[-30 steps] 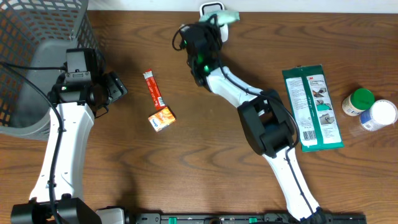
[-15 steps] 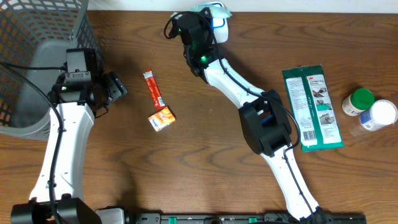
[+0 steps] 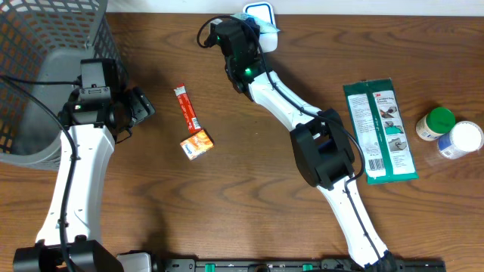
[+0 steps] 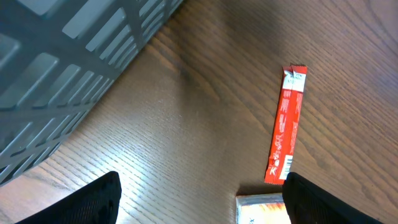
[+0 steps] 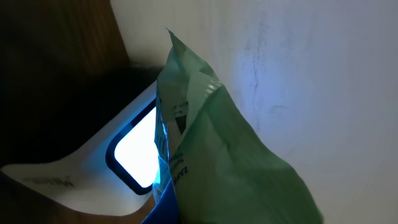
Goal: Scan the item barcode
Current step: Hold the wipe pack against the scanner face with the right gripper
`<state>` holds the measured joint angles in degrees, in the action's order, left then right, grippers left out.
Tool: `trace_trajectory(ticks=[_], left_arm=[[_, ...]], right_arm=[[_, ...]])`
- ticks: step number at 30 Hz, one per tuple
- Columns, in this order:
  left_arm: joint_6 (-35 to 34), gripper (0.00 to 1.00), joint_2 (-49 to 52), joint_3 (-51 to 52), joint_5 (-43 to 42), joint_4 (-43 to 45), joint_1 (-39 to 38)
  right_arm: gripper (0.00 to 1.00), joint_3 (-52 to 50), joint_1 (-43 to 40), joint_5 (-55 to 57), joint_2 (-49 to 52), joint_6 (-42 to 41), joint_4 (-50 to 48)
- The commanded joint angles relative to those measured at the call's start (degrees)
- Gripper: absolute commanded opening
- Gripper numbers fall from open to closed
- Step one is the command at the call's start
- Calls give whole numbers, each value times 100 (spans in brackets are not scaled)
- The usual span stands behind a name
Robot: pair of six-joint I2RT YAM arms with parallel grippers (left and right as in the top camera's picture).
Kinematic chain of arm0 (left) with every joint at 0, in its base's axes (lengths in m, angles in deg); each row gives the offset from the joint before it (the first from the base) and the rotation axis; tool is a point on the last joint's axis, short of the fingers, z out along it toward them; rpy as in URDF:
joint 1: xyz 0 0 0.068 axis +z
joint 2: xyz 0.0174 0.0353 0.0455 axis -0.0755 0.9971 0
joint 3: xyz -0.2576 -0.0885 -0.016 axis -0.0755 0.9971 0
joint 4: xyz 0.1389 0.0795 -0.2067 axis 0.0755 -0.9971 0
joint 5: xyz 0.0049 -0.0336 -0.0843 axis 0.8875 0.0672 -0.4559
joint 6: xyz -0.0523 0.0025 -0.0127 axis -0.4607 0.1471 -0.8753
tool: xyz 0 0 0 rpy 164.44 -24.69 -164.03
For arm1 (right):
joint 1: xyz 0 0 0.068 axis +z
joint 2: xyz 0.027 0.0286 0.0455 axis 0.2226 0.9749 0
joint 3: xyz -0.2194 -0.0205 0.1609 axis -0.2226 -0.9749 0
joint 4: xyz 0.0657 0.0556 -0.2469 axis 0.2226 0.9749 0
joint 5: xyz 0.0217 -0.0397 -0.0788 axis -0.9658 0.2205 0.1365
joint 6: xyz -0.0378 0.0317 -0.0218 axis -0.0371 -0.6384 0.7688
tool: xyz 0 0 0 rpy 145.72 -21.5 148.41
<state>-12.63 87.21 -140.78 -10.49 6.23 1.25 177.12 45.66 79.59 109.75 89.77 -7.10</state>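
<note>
- The wooden worktop (image 3: 249, 219) fills the overhead view and carries everything else.
- A grey mesh basket (image 3: 45, 45) stands in the far left corner; the left wrist view shows its slatted wall (image 4: 68, 68) meeting the wood.
- The right arm (image 3: 283, 106) stretches from the near edge to the far middle of the worktop. The left arm (image 3: 76, 174) reaches up the left side and ends just beside the basket.
- A long green card pack (image 3: 378, 132) lies flat on the right, right beside the right arm's elbow.
- The white scanner (image 3: 259, 13) sits at the far edge in the middle, its window (image 5: 134, 149) glowing blue-white.
- The green pouch (image 5: 230, 149) – the item to scan – is held up right against that lit window, with small printed markings on the edge nearest the glass. The right jaws are closed tight on it.
- The left jaws stand wide apart over bare wood with nothing between them; their dark fingers (image 4: 93, 199) frame the lower corners of the left wrist view.
- A red stick packet (image 3: 187, 109) lies between the two arms, slightly slanted.
- A small orange packet (image 3: 197, 143) lies just below the lower end of the stick – touching or not, I cannot tell.
- Two bottles stand side by side at the far right, one with a green lid (image 3: 437, 121) and one with a white lid (image 3: 461, 138).
</note>
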Motion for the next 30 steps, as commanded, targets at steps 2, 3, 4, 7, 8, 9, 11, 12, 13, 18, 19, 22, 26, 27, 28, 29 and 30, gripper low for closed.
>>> trace_trajectory(ticks=[2,3,4,7,8,9,11,12,13,18,19,22,26,27,28,29,30], left_arm=[[-50,84,-70,-33,72,-15,50],[-50,84,-70,-33,72,-15,50],[-50,84,-70,-33,74,-15,50],[-50,84,-70,-33,72,-15,50],[-50,84,-70,-33,72,-15,50],[-50,84,-70,-33,72,-15,50],[-50,84,-70,-33,72,-13,50],[-50,84,-70,-33,72,-15,50],[-50,84,-70,-33,72,-15,50],[-50,84,-70,-33,72,-15,50],[-50,84,-70,-33,72,-13,50],[-50,84,-70,-33,72,-15,50],[-50,84,-70,-33,72,-13,50],[-50,84,-70,-33,72,-15,50],[-50,84,-70,-33,72,-15,50],[-50,84,-70,-33,72,-15,50],[-50,84,-70,-33,72,-15,50]], right_arm=[[1,76,-44,-52,4,-341,-304],[1,76,-46,-48,4,-354,-380],[1,76,-46,-48,4,-372,-444],[1,74,-46,-52,7,-490,-533],[1,74,-52,-52,11,-656,-566],[1,74,-57,-52,11,-798,-590],[1,74,-72,-52,28,-1106,-612],[1,74,-81,-48,50,-1257,-669],[1,74,-87,-48,74,-1346,-704],[1,74,-87,131,199,-1233,-940],[1,74,-87,168,210,-1178,-986],[1,74,-90,164,225,-1185,-1115],[1,76,-109,-179,223,-1661,-1213],[1,76,-109,-179,214,-1768,-1231],[1,79,-109,-127,184,-1827,-1263],[1,79,-109,-76,133,-1902,-1263],[1,79,-109,-42,66,-1985,-1263]])
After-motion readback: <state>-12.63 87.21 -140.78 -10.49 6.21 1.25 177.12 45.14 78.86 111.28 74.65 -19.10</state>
